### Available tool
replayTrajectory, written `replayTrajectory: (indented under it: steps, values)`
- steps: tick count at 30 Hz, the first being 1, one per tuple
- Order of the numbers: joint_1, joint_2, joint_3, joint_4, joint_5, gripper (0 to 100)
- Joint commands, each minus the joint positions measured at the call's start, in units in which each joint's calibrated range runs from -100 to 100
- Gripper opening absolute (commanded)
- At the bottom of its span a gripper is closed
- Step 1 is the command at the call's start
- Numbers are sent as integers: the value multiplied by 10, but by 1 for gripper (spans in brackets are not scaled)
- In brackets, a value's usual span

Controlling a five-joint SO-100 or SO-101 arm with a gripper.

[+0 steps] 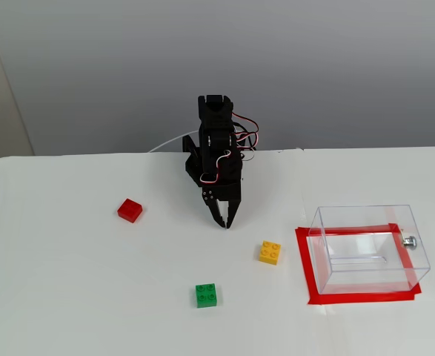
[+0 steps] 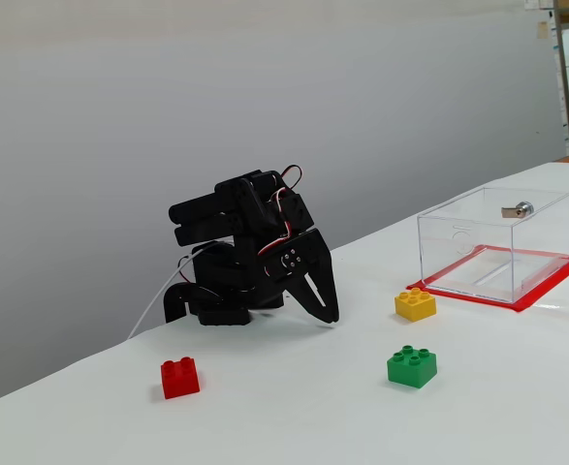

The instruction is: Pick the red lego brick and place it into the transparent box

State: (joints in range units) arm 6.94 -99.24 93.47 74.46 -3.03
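**Hand down and empty, red brick off to the side**

The black arm is folded low on the white bench. Its hand points down at the bench, with the tips nearly together and nothing held between them. In the other fixed view the hand hangs just above the bench.

The red lego brick lies on the bench, well to the left of the hand in the view from above. It sits alone, touching nothing. In the side view the red lego brick is nearer to the camera than the arm.

The transparent box stands far to the right, on a red tape outline. A yellow brick lies near the box. A green brick lies nearer the front.
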Motion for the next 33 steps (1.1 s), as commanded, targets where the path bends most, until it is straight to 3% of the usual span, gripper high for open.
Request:
replayTrajectory:
  steps: [1, 33]
  values:
    - [0, -5, -13, 1, -2, 1]
    - [-3, -5, -13, 1, 2, 1]
